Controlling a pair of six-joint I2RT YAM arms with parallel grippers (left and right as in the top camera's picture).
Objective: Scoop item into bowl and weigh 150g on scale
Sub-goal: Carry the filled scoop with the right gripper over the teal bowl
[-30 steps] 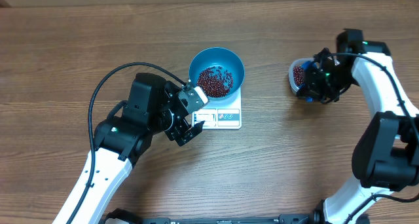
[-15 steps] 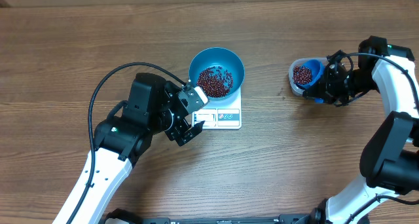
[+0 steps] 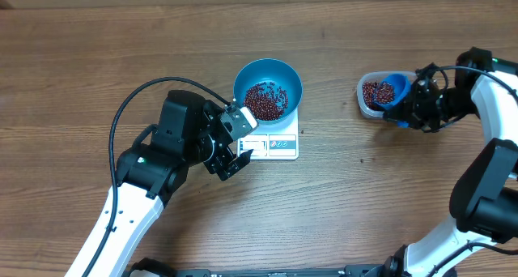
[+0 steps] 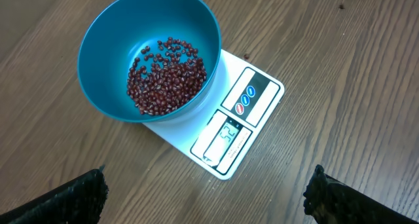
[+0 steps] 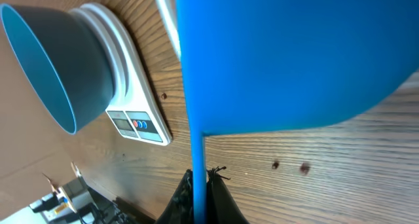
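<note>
The blue bowl [image 3: 268, 76] stands on the white scale [image 3: 279, 145] with a loose layer of red-brown beans [image 3: 265, 100] in it. In the left wrist view the bowl [image 4: 111, 47], its beans [image 4: 167, 76] and the scale [image 4: 243, 126] lie ahead of my open left gripper [image 4: 206, 199], which is empty. At the right, my right gripper [image 3: 414, 104] is shut on the handle of a small blue scoop [image 3: 394, 90] at the right side of a clear tub [image 3: 364, 99] with beans [image 3: 373, 91] in it. The scoop [image 5: 288, 54] fills the right wrist view, its thin handle pinched in the right gripper [image 5: 199, 185].
Two stray beans [image 5: 289, 166] lie on the wooden table under the scoop. The right wrist view also shows the bowl [image 5: 46, 60] on the scale [image 5: 134, 116] off to the left. The left arm's black cable [image 3: 133, 107] loops over the table left of the scale.
My right gripper has swung to the right and turned, carrying the scoop from the tub's middle to its right side. The left arm, bowl and scale have not moved.
</note>
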